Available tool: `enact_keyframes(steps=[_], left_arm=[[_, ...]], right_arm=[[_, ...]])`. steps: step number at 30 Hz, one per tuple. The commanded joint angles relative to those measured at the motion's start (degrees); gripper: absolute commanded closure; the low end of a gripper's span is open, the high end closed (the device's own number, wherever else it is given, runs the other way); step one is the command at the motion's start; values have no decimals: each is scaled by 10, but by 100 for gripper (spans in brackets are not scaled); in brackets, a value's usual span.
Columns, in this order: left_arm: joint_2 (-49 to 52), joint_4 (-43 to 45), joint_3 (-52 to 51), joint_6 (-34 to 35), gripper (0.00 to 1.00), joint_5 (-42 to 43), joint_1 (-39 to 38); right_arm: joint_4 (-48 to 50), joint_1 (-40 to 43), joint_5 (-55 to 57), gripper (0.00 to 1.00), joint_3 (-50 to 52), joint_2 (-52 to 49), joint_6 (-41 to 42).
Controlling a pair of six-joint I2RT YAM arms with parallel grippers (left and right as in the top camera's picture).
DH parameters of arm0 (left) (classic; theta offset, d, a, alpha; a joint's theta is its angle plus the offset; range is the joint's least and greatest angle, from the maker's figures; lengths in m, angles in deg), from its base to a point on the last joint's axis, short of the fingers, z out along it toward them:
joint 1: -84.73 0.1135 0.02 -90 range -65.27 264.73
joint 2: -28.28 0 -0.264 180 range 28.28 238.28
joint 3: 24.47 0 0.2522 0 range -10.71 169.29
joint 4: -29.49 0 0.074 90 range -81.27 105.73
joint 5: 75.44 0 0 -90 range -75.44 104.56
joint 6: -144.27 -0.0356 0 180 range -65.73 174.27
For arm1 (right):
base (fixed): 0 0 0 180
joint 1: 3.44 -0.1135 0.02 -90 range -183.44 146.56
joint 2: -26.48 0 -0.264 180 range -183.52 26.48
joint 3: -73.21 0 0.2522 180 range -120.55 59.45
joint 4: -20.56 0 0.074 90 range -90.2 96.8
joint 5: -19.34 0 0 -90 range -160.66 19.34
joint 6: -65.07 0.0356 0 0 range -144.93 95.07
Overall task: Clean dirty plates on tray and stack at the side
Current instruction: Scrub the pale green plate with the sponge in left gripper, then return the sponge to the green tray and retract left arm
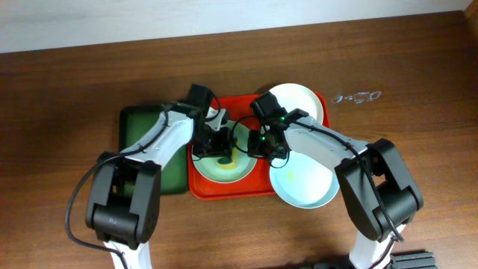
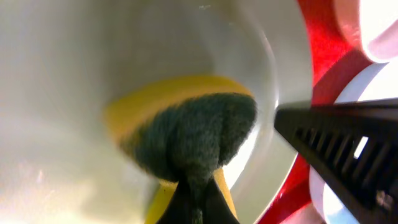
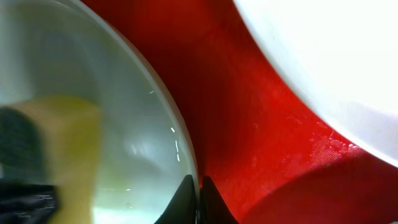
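Note:
A pale mint plate [image 1: 224,166] lies on the red-orange tray [image 1: 200,188]. My left gripper [image 1: 222,149] is shut on a yellow sponge with a dark green scouring face [image 2: 186,134] and presses it into that plate [image 2: 74,74]. My right gripper [image 1: 261,144] is shut on the same plate's right rim [image 3: 177,146], one finger inside and one outside. A cream-white plate [image 1: 302,103] lies at the tray's far right corner. A second mint plate [image 1: 302,183] lies at the tray's near right, overhanging the edge.
A dark green tray [image 1: 142,127] lies left of the red tray, under my left arm. A small clear object [image 1: 357,96] lies on the brown table at the far right.

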Motion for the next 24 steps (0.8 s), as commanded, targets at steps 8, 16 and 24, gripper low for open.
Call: enact_keyframes(steps=[8,16,24], left_arm=[[-115,-172,126,-10,100,-318,64],[-113,-149,30,-10,100,-421,101],[-113,-64,-54,-10,95,-421,102]], right_arm=[[1,1,6,96,3,-5,-1],[2,1,6,96,3,-5,-1],[2,1,6,96,3,-5,-1]])
